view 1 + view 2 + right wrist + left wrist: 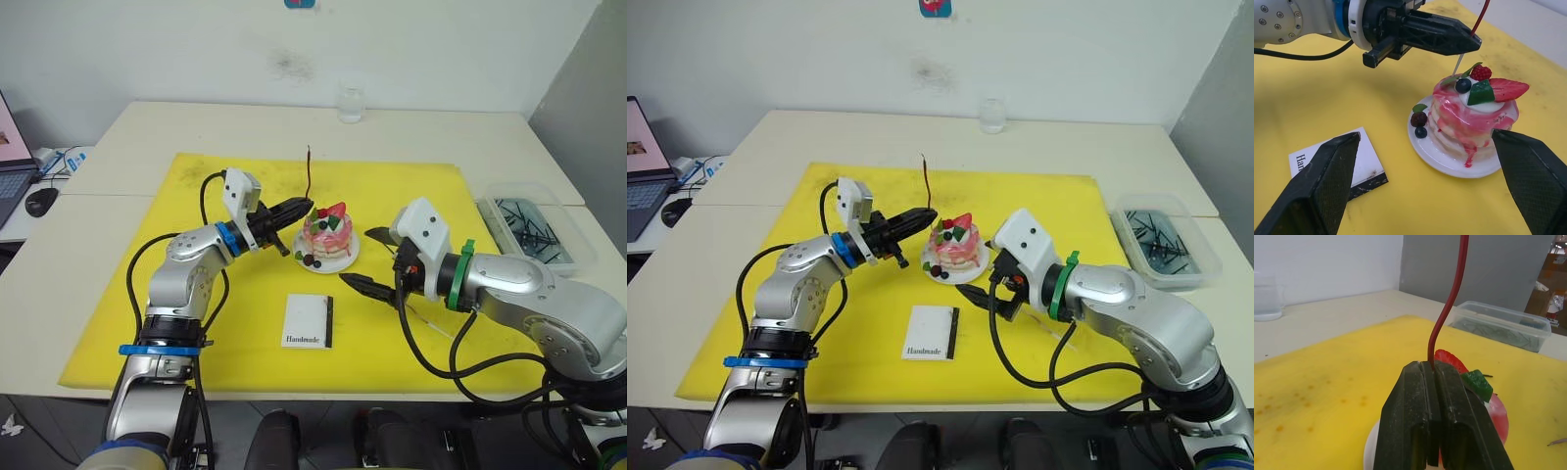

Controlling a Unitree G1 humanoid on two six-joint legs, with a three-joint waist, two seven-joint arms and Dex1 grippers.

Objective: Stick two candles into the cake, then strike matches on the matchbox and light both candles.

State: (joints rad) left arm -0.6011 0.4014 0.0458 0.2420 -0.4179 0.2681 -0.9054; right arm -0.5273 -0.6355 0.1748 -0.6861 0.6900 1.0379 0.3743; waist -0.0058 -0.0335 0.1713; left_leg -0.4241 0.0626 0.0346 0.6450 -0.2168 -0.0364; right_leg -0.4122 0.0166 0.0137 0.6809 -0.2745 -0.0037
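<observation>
The left end effector (306, 210) pinches one candle (310, 171) between its two black fingers, which are pressed together on it. The candle stands almost straight up. Its pale stick end pokes out below the fingers and points down at the top of the cake (327, 233), right beside the green leaves.

The cake is pink, with dark berries on top. It sits on a white plate (339, 264) in the middle of the yellow mat (176, 294) on the desk (88, 264). Two more berries lie on the plate next to the cake.

The right end effector (364, 259) is spread wide. It hangs near the plate, on the robot's right side of the cake, and it holds nothing.

The matchbox (308, 321) lies flat on the mat, in front of the cake and a bit apart from it. Its dark strip faces the right arm.

A clear box (534, 230) with dark sticks inside sits on the desk past the mat's right edge. A glass (351, 102) stands at the far side of the desk.
</observation>
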